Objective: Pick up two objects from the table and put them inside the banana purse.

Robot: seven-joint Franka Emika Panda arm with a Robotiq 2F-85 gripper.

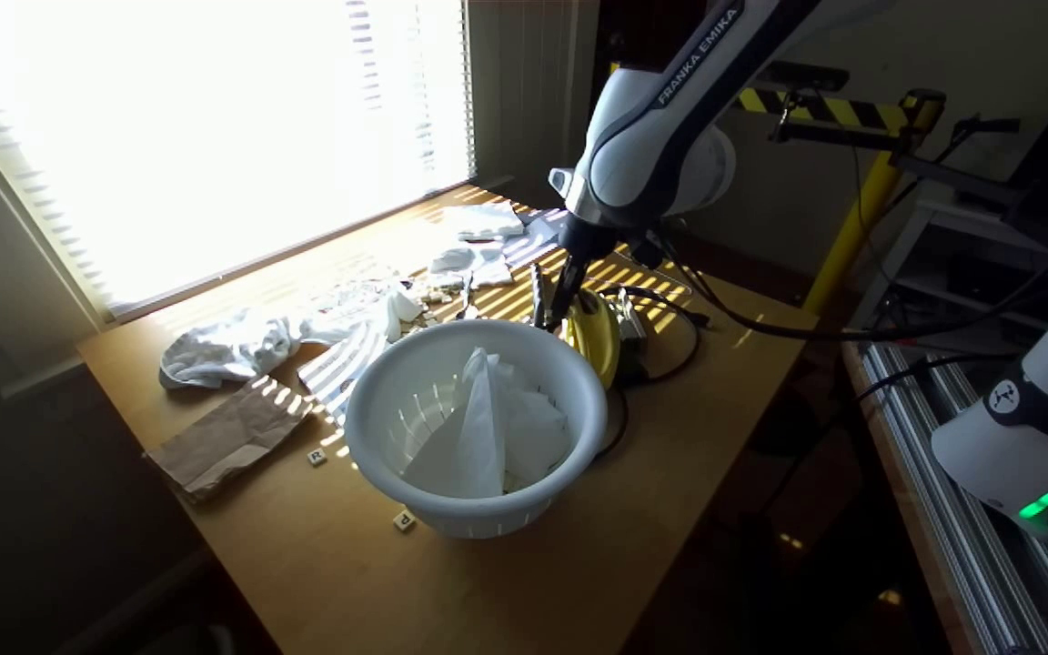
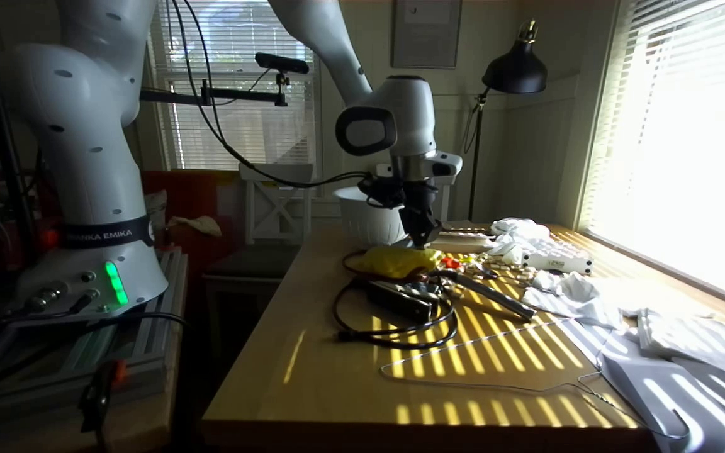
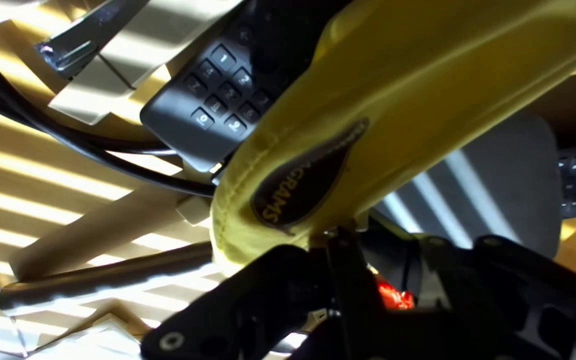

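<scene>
The fingers (image 2: 423, 231) are hanging right at the edge of the banana purse (image 3: 393, 110), near its labelled end, and they are standing closed; whether a thin fold of cloth is sitting between them is not showing clearly. The purse is lying on the surface (image 1: 478, 600), with a pale slotted bowl (image 1: 488, 518) standing just beside it. The step in hand seems to be working at the purse's mouth, which is not showing. Whoever is steering should be pressing lightly, since soft cloth will probably be folding or sliding, and should be leaving straight upward rather than dragging the purse along. The bowl's rim is rising on one flank of the purse; a keypad handset (image 3: 223, 95) and a black cord (image 3: 75, 142) are crowding the opposite one. Beyond that cord, more room is lying towards the surface's edge.
</scene>
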